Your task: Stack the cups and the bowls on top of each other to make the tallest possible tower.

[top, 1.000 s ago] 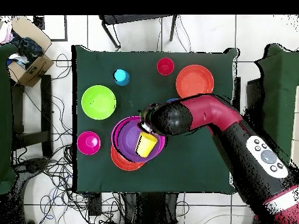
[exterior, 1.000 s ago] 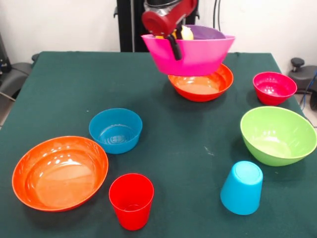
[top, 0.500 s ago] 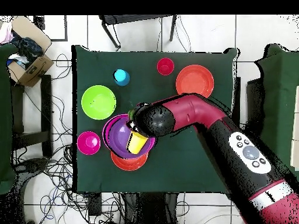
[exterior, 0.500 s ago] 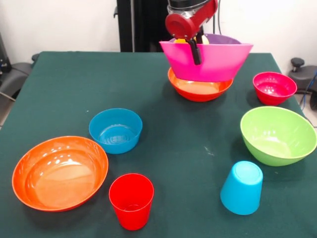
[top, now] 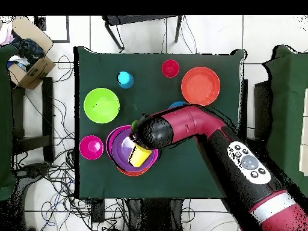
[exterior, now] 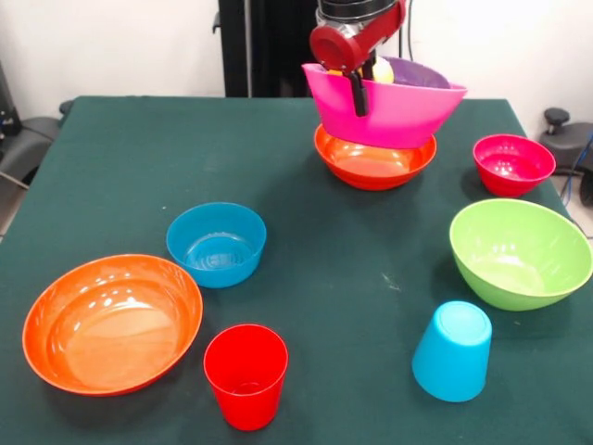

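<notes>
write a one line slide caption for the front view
Gripper clamps the magenta bowl, holding purple bowl and yellow cup, over an orange bowl.

Seven bowls (exterior: 112, 322), three cups (exterior: 246, 375) (one inverted)

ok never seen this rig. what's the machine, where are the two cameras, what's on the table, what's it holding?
It is a single red and black robot arm with a gripper at its end. One camera faces it across the green table; the other looks straight down.

The gripper is clamped on the rim of a magenta bowl, tilted, with a purple bowl and a yellow cup nested inside. That stack sits over an orange bowl on the table; whether they touch is unclear.

Loose on the table: another orange bowl, a blue bowl, a lime bowl, a crimson bowl, an upright red cup and an upturned light blue cup.
</notes>
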You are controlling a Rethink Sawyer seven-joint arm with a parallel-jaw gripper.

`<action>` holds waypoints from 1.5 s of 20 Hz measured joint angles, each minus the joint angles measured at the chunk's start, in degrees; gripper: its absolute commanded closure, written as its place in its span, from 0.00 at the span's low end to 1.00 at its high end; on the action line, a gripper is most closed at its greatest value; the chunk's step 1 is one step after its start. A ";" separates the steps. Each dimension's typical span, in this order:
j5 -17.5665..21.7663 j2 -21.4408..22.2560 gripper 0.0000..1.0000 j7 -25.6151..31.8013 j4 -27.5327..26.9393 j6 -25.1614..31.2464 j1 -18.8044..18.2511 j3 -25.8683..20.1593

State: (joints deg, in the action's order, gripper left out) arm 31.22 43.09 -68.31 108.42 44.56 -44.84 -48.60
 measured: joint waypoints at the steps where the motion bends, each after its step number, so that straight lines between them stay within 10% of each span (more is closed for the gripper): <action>1: 0.01 0.11 1.00 -0.12 0.17 0.00 0.04 0.25; 30: 1.26 1.05 1.00 -2.09 3.06 -8.93 7.70 13.26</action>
State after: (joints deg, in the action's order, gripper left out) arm 32.48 44.14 -70.39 111.48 35.63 -37.14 -35.35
